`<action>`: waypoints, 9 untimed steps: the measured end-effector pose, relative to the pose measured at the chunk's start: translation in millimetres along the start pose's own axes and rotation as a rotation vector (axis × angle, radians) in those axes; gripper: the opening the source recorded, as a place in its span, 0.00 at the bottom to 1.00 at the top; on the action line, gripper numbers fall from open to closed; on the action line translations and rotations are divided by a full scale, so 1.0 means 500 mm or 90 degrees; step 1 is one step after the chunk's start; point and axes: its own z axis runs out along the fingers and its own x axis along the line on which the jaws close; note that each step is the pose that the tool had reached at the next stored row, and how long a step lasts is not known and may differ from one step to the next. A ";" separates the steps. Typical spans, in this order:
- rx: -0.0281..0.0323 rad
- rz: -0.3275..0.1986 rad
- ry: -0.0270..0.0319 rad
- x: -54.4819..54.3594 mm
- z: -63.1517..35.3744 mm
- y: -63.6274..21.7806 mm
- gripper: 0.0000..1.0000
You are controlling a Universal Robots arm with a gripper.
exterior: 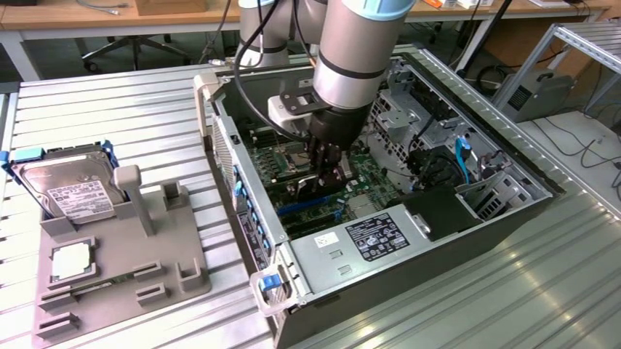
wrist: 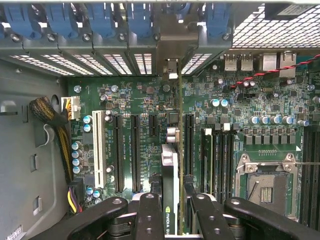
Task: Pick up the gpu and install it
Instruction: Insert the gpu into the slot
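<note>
I'm seeing the gpu point(wrist: 169, 165) standing on edge between the pincer point(wrist: 174, 202) fingers point(wrist: 150, 212), green label strip facing the wrist cam. The pincer is sitting mostly closed, clamping the card from both sides. The card is running straight out from the pincer toward the case's rear wall, and its bracket end is reaching the open expansion bay point(wrist: 172, 47) among the blue latches point(wrist: 100, 20).

In the exterior view I'm looking at the pincer point(exterior: 325, 178) down inside the open case point(exterior: 437, 269), gpu point(exterior: 310, 190) under it and close over the motherboard point(exterior: 364, 182). I can't tell whether the edge connector is touching a slot.

Long black slots point(wrist: 135, 150) are lying on either side of the card, with a white slot point(wrist: 98, 150) further out on one side. The empty CPU socket point(wrist: 265, 185) is on the opposite side. The power supply point(exterior: 379, 236) is sitting near the pincer, inside the case. The hard drive point(exterior: 68, 189) is well apart, outside the case on the grey fixture point(exterior: 145, 254).
</note>
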 end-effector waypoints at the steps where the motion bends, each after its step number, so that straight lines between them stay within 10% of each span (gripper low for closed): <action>1: 0.0000 0.000 0.0000 0.000 0.000 0.000 0.27; 9: 0.0000 0.000 0.0000 0.000 0.000 0.000 0.27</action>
